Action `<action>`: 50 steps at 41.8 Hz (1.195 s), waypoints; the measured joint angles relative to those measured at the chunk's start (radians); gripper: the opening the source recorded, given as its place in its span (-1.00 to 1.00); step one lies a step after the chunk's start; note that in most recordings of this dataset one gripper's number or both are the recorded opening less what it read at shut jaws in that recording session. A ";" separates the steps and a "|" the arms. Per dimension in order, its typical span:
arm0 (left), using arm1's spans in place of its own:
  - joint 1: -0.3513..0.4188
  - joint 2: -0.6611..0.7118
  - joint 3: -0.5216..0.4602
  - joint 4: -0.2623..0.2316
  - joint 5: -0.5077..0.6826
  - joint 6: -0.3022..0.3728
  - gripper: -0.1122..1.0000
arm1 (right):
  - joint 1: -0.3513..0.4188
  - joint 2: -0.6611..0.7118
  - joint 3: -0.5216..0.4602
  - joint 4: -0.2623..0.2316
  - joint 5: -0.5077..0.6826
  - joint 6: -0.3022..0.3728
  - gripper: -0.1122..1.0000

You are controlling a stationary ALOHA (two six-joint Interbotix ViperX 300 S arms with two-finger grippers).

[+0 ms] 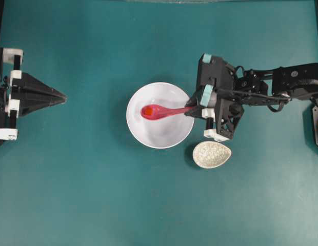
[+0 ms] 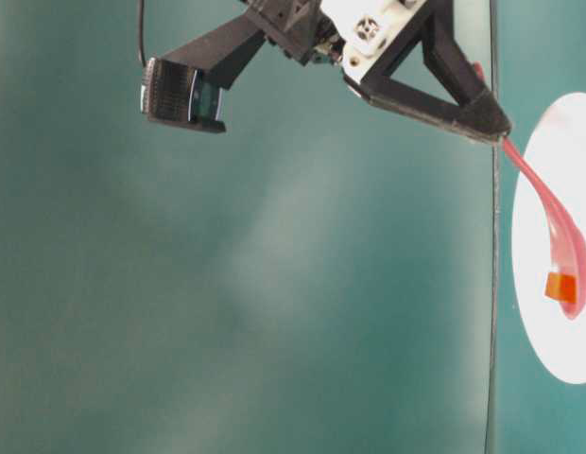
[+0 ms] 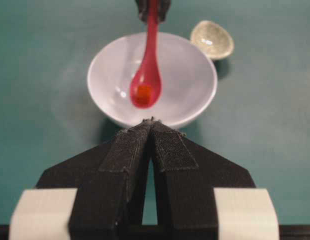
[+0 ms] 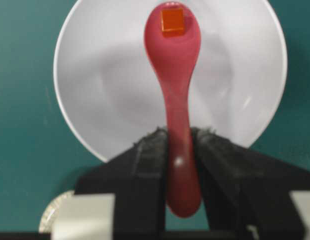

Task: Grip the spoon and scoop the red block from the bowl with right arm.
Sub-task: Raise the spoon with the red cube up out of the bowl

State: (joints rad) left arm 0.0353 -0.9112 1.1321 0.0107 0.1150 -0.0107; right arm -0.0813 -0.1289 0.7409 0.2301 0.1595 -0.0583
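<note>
Spoon (image 4: 173,75) pinched by its handle in right gripper (image 4: 181,150), held over big white bowl (image 1: 160,115); red block (image 4: 172,21) sitting in the scoop, near the tip; small cream dish (image 1: 212,155) just beside the bowl; left gripper (image 3: 151,131) squeezed together on nothing, pointing at the bowl from across the green table (image 1: 87,195).

We can read no text, label, brand, number or sign in any view, neither on the spoon (image 4: 176,100), the bowl (image 1: 148,136), the small dish (image 1: 212,155) nor the arms.
</note>
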 measured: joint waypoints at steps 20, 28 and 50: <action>0.000 -0.002 0.000 0.000 0.028 -0.011 -0.79 | 0.000 0.000 0.008 0.003 -0.031 0.043 -0.37; 0.000 -0.008 0.000 0.000 0.084 -0.014 -0.79 | 0.000 -0.011 0.008 0.003 -0.031 0.043 -0.37; 0.000 -0.025 0.000 0.000 0.107 0.002 -0.79 | -0.015 -0.147 0.006 -0.006 0.048 0.041 -0.37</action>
State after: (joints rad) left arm 0.0353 -0.9357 1.1321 0.0107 0.2224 -0.0092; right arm -0.0966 -0.2761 0.7470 0.2240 0.2071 -0.0169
